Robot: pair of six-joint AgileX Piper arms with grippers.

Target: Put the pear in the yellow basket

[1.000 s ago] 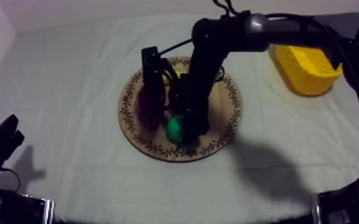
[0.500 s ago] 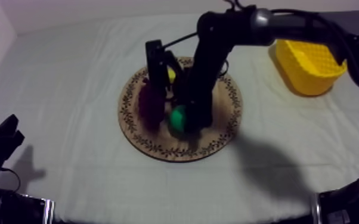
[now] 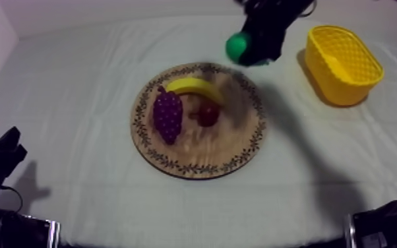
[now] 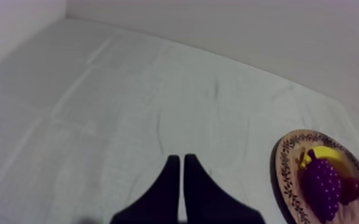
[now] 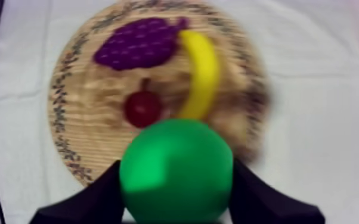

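Pear point(image 3: 237, 46): green and round, held up in the air in the upper middle of the top view. It is off the wooden board point(image 3: 241, 142), just past the board's far right rim and to the left of the yellow basket point(image 3: 346, 86). It is not in the basket.
Right claw point(image 3: 242, 50): it is grasping the pear. In the right wrist view the claw point(image 5: 177, 186) has its black fingers point(image 5: 98, 199) pressed one on each side of the pear point(image 5: 176, 170), open just as wide as the fruit. The board point(image 5: 98, 101) lies on the cloth beyond it.
Left claw point(image 3: 3, 152): sits low at the lower left of the top view, well apart from the board. In the left wrist view the claw point(image 4: 180, 162) is clenched, its two fingers together in a thin wedge with nothing between them, over bare cloth.
Wooden board: round, with a leafy rim, in the middle of the top view. On it lie the grapes point(image 3: 168, 115), the banana point(image 3: 194, 86) and the small red fruit point(image 3: 208, 113). The red fruit is just beside the banana.
Yellow basket: stands on the cloth at the upper right of the top view, near the board but apart from it.
Cloth point(image 3: 76, 79): grey-white with soft folds. A dark shadow lies on it to the right of the board.
Room: a pale wall point(image 3: 109, 10) runs along the top of the top view.
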